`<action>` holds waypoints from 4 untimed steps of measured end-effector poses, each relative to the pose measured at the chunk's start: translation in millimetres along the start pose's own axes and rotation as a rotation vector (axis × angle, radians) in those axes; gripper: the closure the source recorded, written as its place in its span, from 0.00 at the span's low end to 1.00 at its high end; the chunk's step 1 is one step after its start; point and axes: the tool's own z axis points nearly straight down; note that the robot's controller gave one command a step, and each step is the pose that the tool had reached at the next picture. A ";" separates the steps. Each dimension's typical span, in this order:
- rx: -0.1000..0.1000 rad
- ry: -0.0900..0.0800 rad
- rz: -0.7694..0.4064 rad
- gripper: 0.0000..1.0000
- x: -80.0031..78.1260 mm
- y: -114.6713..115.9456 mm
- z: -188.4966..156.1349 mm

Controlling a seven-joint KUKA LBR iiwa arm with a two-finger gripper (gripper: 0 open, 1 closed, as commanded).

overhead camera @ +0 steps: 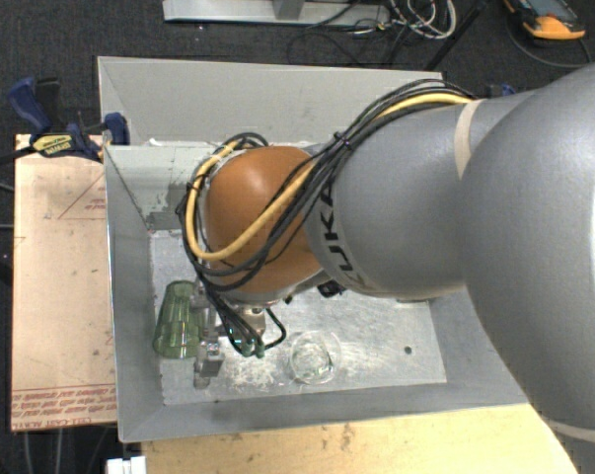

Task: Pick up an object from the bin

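Gripper: down low it was, at the near-left part of the bin, close over the floor. Spread or pressed together, that could not be told from this angle.
Green cup: a see-through green one, it lay by the left wall, just beside the gripper. Touching or a hair apart, it was too close to call, and nothing was seen pinched.
Clear cup: a colourless glassy thing, it sat near the front wall on the gripper's other side, apart from it.
Orange cover: further back, this wrist part hung over the middle of the bin, with black and yellow cables looped round it. The floor beneath it was hidden.
Far wall: bare grey metal, with nothing leaning on it.
Progress: by my reading, the descent was made and the gripper was at picking height next to the green cup. No grasp was shown, so the close, the lift and the carry out of the bin were all left to do.
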 end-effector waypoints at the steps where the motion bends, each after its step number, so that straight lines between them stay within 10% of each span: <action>1: -0.002 -0.007 0.005 1.00 -2.4 -1.4 -4.2; 2: -0.001 -0.007 0.006 0.00 -2.5 -1.6 -4.2; 3: -0.001 -0.007 0.006 0.00 -2.5 -1.6 -4.2; 4: -0.011 -0.029 -0.233 1.00 -61.3 12.1 39.9</action>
